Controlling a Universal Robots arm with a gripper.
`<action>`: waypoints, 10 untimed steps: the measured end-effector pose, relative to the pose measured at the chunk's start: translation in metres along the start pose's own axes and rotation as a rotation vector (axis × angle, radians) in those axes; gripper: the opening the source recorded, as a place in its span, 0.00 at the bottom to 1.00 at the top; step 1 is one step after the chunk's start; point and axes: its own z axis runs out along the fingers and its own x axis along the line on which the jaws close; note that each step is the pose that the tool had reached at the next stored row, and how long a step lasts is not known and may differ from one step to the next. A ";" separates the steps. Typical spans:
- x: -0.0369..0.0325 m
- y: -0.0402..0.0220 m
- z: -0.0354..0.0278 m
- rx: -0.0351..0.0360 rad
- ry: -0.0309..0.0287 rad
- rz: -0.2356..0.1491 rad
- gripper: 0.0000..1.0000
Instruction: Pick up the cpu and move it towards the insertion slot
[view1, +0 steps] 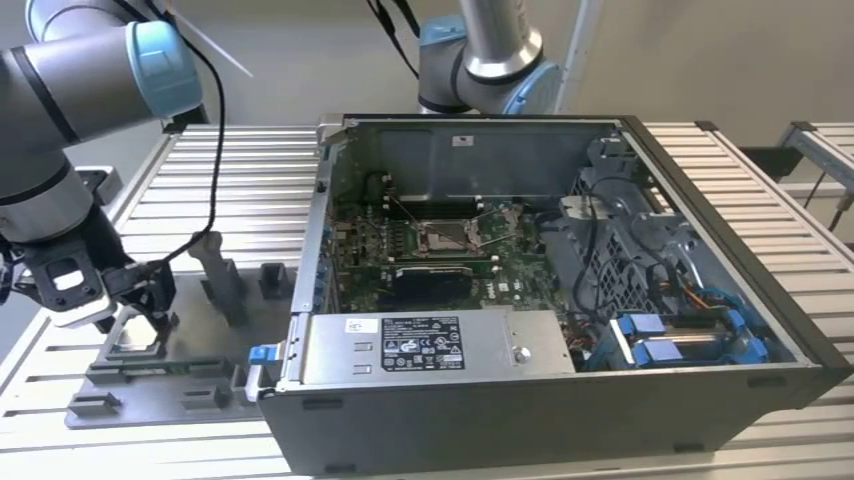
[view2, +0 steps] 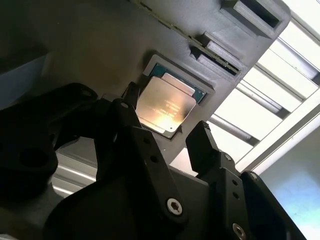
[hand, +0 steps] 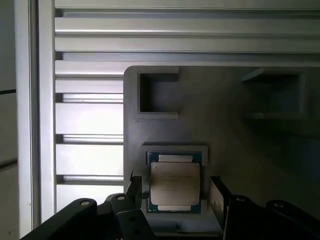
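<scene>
The cpu (hand: 175, 184) lies flat in a fixture (hand: 230, 130) recess that keeps it square for grasping. The gripper (hand: 175, 194) holds its fingers (hand: 134, 186) open astride it, gripping nothing. The slot (view1: 441, 236) is well apart.

cpu (hand: 175, 184), first wrist view: thin square chip, silvery metal top up, green rim round lid. Lies flat in shallow square recess of grey fixture (hand: 235, 140), not lifted. Same chip (view2: 167, 106) in second wrist view, top catching light.

insertion slot (view1: 441, 237): small square socket, tan-grey centre, silver frame, thin wire levers. On green board (view1: 514, 270) inside open computer case (view1: 534, 420).
</scene>
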 end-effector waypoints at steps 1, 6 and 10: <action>0.0001 -0.0002 0.0011 0.0000 0.0000 0.000 1.00; 0.0001 -0.0015 0.0056 0.0000 0.0001 -0.001 1.00; 0.0002 -0.0030 0.0087 0.0000 0.0000 -0.002 1.00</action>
